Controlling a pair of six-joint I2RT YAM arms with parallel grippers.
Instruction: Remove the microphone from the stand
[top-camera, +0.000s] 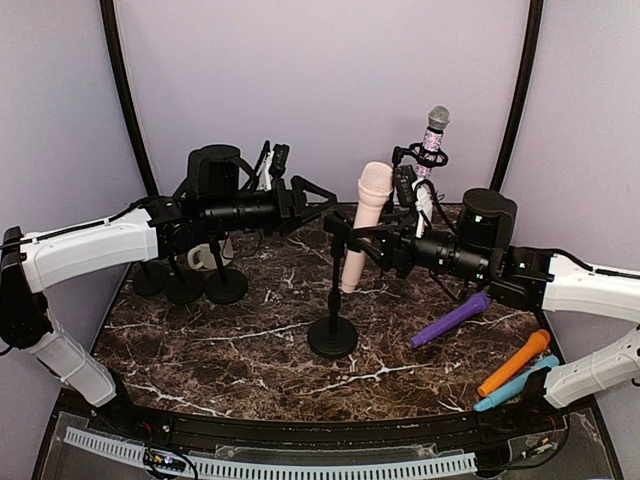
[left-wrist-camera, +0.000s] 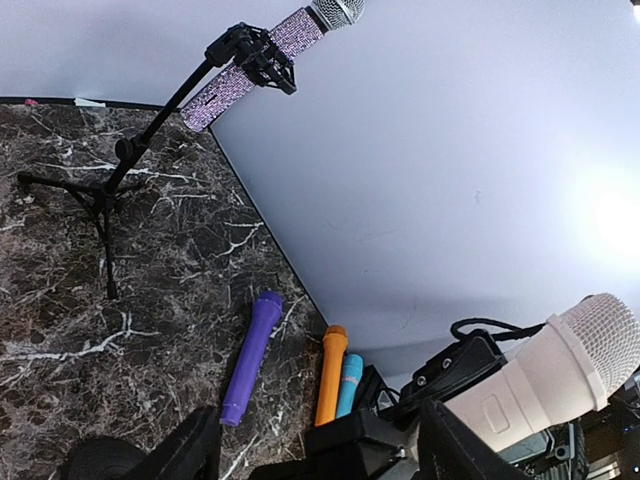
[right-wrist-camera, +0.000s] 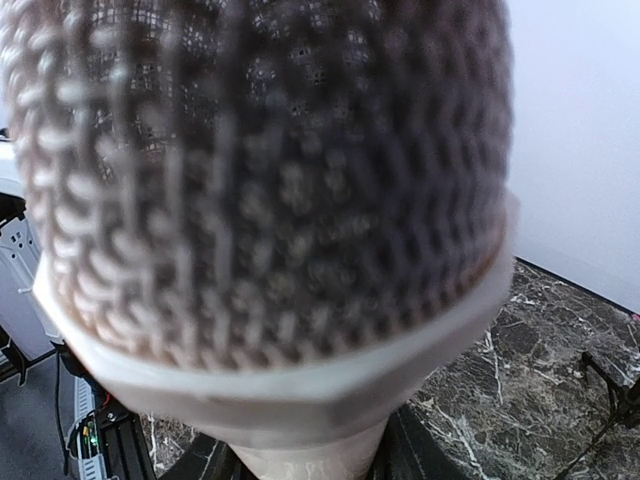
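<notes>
The right claw (top-camera: 363, 250) reaches in from the right to the pink microphone (top-camera: 371, 198). Its fingers sit on either side of the handle just below the head. In the right wrist view the mesh head fills nearly the whole frame and hides the pads, so the claw only appears to be closed on the handle. The microphone is in the clip of the black stand (top-camera: 332, 336). The stand rests on its round base in the middle of the marble table (top-camera: 230, 335), and the microphone leans slightly with its head uppermost.

The left claw (top-camera: 314, 196) hangs just left of the microphone head, apart from it. Its fingers are spread wide and hold nothing.

A purple microphone (top-camera: 451, 319), an orange one (top-camera: 515, 362) and a blue one (top-camera: 516, 385) lie on the right side of the table. A glittery microphone (top-camera: 433, 136) is clipped upright in a stand at the back.
</notes>
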